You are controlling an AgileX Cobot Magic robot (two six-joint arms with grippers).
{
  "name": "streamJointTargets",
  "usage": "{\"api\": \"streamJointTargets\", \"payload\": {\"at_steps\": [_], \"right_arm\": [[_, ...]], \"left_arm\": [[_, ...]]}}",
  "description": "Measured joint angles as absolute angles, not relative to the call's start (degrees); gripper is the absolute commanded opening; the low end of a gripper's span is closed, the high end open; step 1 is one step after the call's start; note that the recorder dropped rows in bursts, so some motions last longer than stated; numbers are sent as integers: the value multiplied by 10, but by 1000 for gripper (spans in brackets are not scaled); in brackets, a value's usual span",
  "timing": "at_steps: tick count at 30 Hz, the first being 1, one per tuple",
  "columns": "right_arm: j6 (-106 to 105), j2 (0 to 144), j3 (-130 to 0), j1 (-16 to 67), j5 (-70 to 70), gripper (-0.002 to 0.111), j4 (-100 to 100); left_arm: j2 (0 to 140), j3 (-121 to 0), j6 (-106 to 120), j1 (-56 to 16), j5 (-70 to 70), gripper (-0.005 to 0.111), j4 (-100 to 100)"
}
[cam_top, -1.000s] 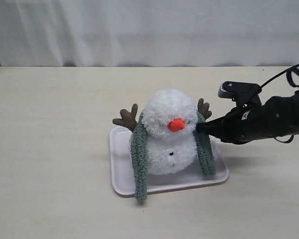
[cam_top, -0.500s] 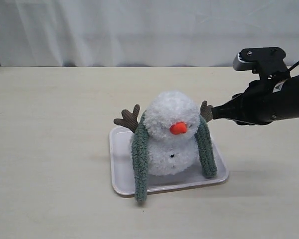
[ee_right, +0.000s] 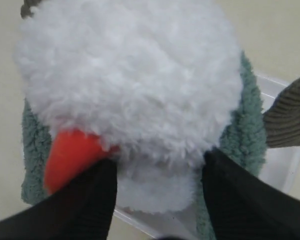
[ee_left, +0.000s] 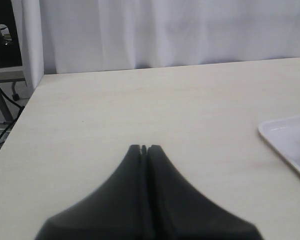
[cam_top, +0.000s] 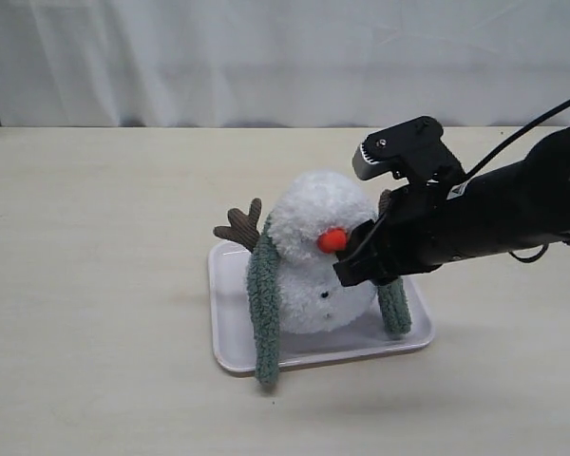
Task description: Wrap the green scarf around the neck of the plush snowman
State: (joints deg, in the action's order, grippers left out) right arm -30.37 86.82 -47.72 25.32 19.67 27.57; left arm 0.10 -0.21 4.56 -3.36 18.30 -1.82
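Curtain hangs white behind pale table carrying tray and plush snowman.

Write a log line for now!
right tool: open, at plush snowman | left tool: shut, away | green scarf: hangs both sides, uncrossed

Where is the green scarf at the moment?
In the exterior view the green scarf is draped behind the plush snowman, one end hanging down each side of its body, on the white tray mid-table.
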Motion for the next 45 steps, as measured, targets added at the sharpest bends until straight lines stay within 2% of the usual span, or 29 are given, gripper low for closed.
{"api": "streamJointTargets", "payload": {"at_steps": [5, 15, 27, 38, 40, 41, 42, 44, 45], "right_arm": [[-278, 872, -477, 253, 199, 50, 227], [-78, 872, -467, 253, 243, 50, -4], [-75, 883, -357, 254, 72, 50, 3], [-76, 974, -348, 254, -34, 50, 3], [-80, 974, -348, 254, -38, 42, 3], [-82, 974, -348, 254, -39, 30, 3], [-89, 975, -348, 254, -40, 24, 3], [-92, 975, -348, 254, -40, 4, 3], [-97, 975, -348, 254, -41, 4, 3]], "left_arm": [[1, -2, 46, -34, 183, 0, -18], [1, -2, 46, -34, 183, 0, -18], [1, -2, 46, -34, 183, 0, -18], [1, -2, 46, -34, 183, 0, -18], [1, -2, 46, -34, 183, 0, -18], [1, -2, 46, -34, 183, 0, -18], [1, -2, 46, -34, 183, 0, -18], [1, -2, 46, -34, 183, 0, -18], [1, -2, 46, -34, 183, 0, -18]]}}
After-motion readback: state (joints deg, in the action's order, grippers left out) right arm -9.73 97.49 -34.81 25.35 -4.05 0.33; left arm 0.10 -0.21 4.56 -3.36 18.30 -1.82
